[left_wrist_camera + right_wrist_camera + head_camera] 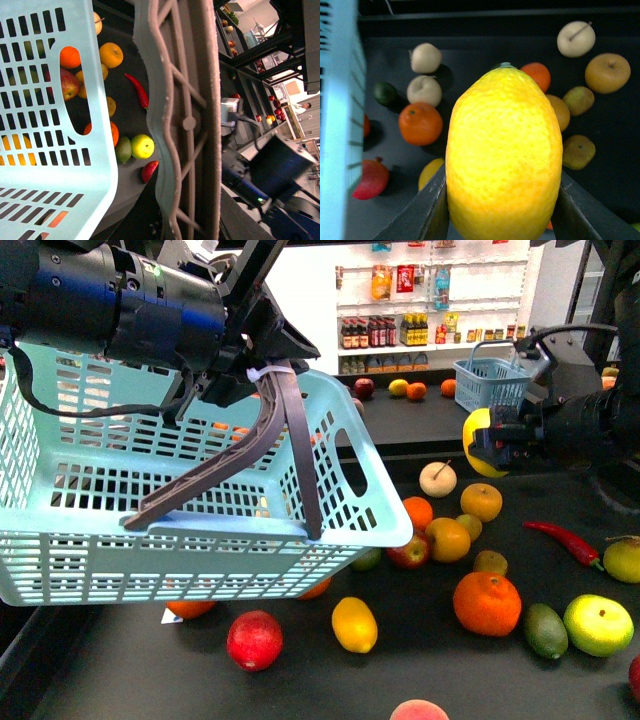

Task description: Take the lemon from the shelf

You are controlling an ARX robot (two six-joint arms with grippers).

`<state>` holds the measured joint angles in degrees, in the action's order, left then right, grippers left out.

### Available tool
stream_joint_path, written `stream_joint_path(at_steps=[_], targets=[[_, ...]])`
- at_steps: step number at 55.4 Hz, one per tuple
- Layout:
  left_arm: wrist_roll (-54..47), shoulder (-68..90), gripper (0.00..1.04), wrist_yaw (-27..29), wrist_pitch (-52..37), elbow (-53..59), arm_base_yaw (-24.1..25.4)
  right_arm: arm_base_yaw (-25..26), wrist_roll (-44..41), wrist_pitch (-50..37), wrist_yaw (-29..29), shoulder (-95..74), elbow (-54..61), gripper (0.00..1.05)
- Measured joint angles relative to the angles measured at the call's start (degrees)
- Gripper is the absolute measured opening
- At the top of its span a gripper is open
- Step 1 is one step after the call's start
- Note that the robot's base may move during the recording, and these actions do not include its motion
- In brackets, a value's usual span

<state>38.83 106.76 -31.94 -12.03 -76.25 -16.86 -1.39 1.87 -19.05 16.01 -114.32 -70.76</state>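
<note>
My right gripper (492,443) clamped on dimpled bright yellow oval lemon (504,155), held above dark matte shelf deck (420,655); left gripper (262,375) closed on grey lattice handle (230,455) of pale blue plastic basket (200,530); I'd hold squeeze steady, carry lemon level, clear of basket rim.

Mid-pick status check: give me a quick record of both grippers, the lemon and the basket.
right gripper: shut on the lemon
lemon: in the air, off the shelf deck
left gripper: shut on the basket handle
basket: light blue, held up, on the robot's left of the lemon
on deck: loose fruit and a red chilli
</note>
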Motion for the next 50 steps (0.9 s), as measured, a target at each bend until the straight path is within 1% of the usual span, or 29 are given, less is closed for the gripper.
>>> stream_joint_path(at_steps=[4,12,28,33,46,49,50], targets=[[0.00,0.00,0.13,0.02,0.00,0.00,0.00,-1.22,0.76,0.26,1.27,2.82,1.79,0.46],[-0.02,0.00,0.13,0.00,0.00,0.00,0.00,-4.57,1.07,0.17,2.08,5.42,4.44,0.46],[0.00,0.00,0.13,0.02,0.00,0.00,0.00,-12.15,2.05,0.17,1.62,4.72,4.98,0.46],[-0.02,0.00,0.13,0.00,0.00,0.00,0.00,-14.05,2.69,0.35,0.57,2.84,3.78,0.46],[0.00,0.00,0.13,0.02,0.00,0.00,0.00,-16.00,4.31,0.92,0.13,-0.79,2.75,0.46],[-0.04,0.00,0.13,-0.02,0.00,0.00,0.00,-16.37,5.09,0.74,0.39,-1.16,2.64,0.59],[0.00,0.00,0.12,-0.02,0.00,0.00,-0.02,-16.39,5.18,0.70,0.55,-1.16,2.62,0.61]])
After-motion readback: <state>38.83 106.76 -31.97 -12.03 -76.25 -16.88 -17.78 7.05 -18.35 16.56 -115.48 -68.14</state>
